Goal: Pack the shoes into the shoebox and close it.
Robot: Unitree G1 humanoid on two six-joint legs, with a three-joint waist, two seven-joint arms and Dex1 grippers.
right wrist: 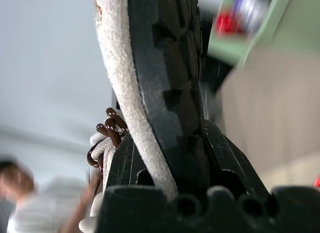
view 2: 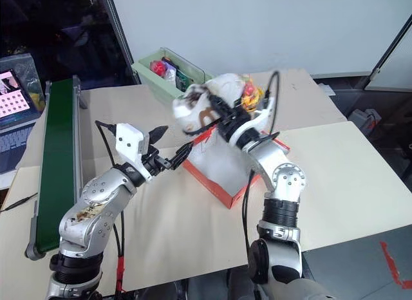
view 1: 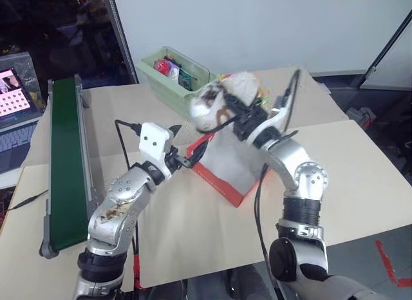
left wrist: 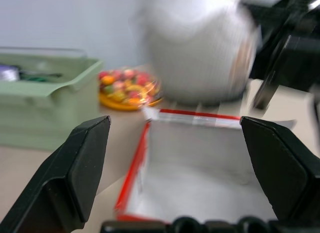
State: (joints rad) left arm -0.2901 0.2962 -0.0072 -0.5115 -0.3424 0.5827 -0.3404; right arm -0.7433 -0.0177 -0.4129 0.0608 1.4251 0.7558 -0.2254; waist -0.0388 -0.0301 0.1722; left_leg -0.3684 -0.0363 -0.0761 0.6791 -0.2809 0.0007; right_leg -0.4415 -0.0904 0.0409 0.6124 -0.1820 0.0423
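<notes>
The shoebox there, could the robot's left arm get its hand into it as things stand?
Probably yes. The left gripper is open right at the near edge of the shoebox, whose white inside lies bare ahead of its fingers. The shoe in the right gripper hangs above the box, not inside.

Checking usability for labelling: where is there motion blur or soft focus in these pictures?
Left eye view: shoe in the right claw smeared. Left wrist view: shoe and green bin soft; own fingers crisp. Right wrist view: sole sharp; background blurred.
</notes>
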